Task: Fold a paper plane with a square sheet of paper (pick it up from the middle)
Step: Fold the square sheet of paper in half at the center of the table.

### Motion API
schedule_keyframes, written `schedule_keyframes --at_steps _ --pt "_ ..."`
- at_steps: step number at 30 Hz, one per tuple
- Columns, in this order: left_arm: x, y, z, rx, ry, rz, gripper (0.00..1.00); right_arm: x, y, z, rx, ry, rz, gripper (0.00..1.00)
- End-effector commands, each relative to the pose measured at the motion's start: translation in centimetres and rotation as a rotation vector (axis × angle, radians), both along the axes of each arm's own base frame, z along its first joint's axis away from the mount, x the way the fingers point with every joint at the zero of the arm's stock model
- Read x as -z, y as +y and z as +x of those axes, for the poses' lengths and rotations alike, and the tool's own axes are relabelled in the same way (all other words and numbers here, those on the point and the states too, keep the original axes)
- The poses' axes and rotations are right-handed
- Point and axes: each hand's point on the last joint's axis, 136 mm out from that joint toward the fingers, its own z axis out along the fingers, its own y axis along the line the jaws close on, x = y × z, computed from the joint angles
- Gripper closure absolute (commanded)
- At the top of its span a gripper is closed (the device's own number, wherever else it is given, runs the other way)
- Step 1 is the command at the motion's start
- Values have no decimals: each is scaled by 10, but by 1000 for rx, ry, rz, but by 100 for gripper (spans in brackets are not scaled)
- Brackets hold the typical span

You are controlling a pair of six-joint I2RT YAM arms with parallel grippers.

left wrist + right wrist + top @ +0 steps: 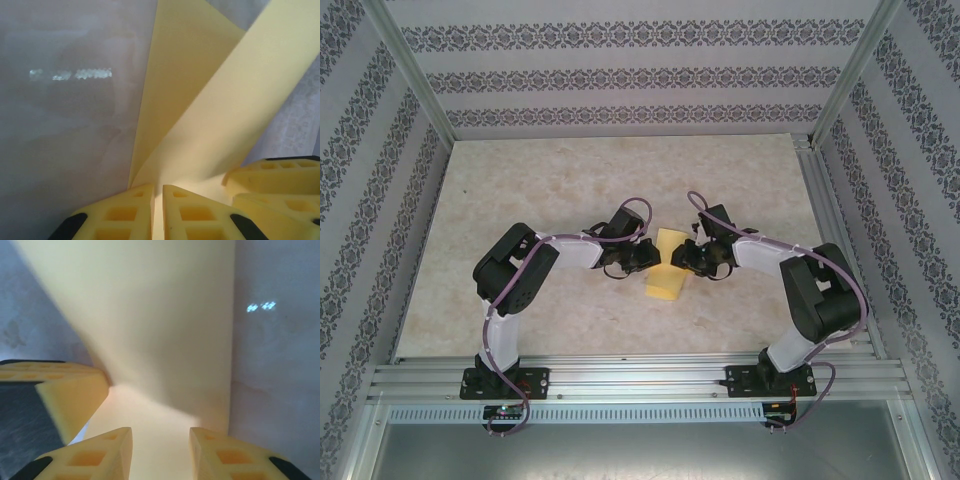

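The sheet of paper [667,268] is lying on the table [520,200] near its middle, between the two arms. The left arm [535,262] is reaching in from the left. The left jaws are sitting at the sheet's left edge, with the paper caught in the narrow gap between them. The right arm [800,275] is reaching in from the right. The right jaws are standing apart, with the paper lying under and between them. The two pairs are facing each other, close together. One flap is rising off the table. Both bases are sitting on the rail [640,375] at the near edge.
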Motion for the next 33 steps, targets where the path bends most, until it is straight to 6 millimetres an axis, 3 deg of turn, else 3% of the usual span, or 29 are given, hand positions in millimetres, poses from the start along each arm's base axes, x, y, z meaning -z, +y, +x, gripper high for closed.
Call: schedule_keyframes --at_steps 1,7,14,24,27,33 --pt "18 1 -12 33 26 60 85 -19 8 -4 -12 -42 84 64" --pt "18 -1 -13 37 27 61 85 1 11 -19 -13 13 126 64" --pt "20 -2 -14 42 32 64 84 30 -7 -33 -3 77 11 64" --pt "18 -4 -15 49 30 65 84 -16 11 -28 -23 -19 141 63" --pt "19 -3 -15 49 31 68 84 -14 15 -32 -20 -9 170 63" --pt "19 -4 -17 52 33 68 85 22 8 -51 -19 75 113 63"
